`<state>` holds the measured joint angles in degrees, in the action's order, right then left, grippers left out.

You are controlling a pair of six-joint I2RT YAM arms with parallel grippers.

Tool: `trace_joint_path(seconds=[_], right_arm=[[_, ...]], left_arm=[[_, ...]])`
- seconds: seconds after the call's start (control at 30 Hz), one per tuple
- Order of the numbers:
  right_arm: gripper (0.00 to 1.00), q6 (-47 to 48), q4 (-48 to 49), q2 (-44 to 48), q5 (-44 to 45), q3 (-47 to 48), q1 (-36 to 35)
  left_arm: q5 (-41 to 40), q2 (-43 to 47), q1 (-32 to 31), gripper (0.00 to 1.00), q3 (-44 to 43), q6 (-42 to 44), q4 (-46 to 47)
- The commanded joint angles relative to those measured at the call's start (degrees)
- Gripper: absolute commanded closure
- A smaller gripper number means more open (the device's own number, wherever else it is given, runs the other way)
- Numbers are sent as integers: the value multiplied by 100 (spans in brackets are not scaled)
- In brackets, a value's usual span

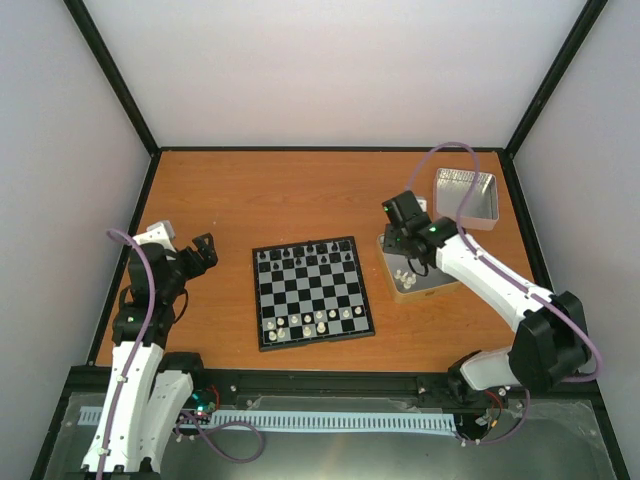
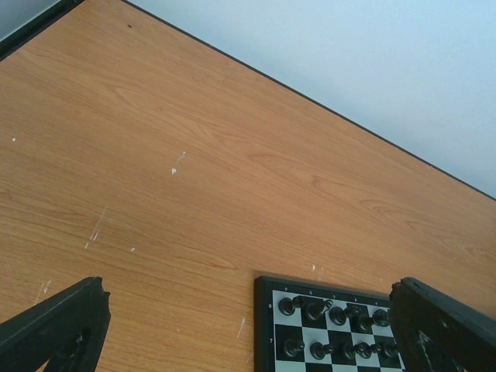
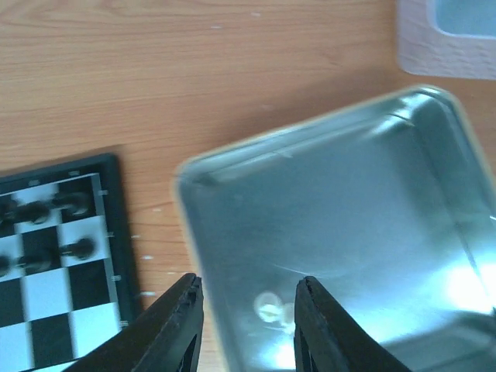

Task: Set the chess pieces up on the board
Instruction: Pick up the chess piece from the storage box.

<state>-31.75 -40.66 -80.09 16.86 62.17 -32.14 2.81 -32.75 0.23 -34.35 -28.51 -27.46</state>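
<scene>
The right arm is working on the fetching step. The right gripper [image 3: 248, 325] is hanging over the square silver metal tin [image 3: 325, 194] that is sitting just beside the right edge of the small chessboard of black and silvery-white squares with a black frame [image 1: 315, 288]. Its jaws are standing partly apart with nothing clamped between them. Through the gap, a few tiny cream-white chess figures [image 3: 270, 310] are lying on the tin floor, blurred and bunched together.

More cream figures [image 1: 310, 322] are already standing on the board's two near rows, though those rows are looking incomplete. The tiny black figures [image 1: 305, 257] are filling the board's far rows. To my eye the setup is well advanced, with several cream pieces waiting in the tin.

The left gripper [image 1: 203, 252] is resting well apart from the board's left edge, its jaws spread wide and empty.

The next move is calling for the right gripper to come down into the tin, centre on a single figure and close gently. It should then be carrying the figure to a vacant near-row square. With pieces this small and clustered, catching two or tipping one is looking likely.
</scene>
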Motion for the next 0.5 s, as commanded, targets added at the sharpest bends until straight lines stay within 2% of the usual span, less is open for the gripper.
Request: trace_joint_path(seconds=[0.0,0.33,0.47], right_arm=[[66,145,-273,207,-11,-343,551],[67,165,-415,-82,-592,-944,755],[76,175,-207,-240,-471,-1127,787]], left_arm=[[16,-7,-22,0,-200,65,84],[16,-47,-22,0,-204,74,81],[22,-47,-20,0,-204,74,77]])
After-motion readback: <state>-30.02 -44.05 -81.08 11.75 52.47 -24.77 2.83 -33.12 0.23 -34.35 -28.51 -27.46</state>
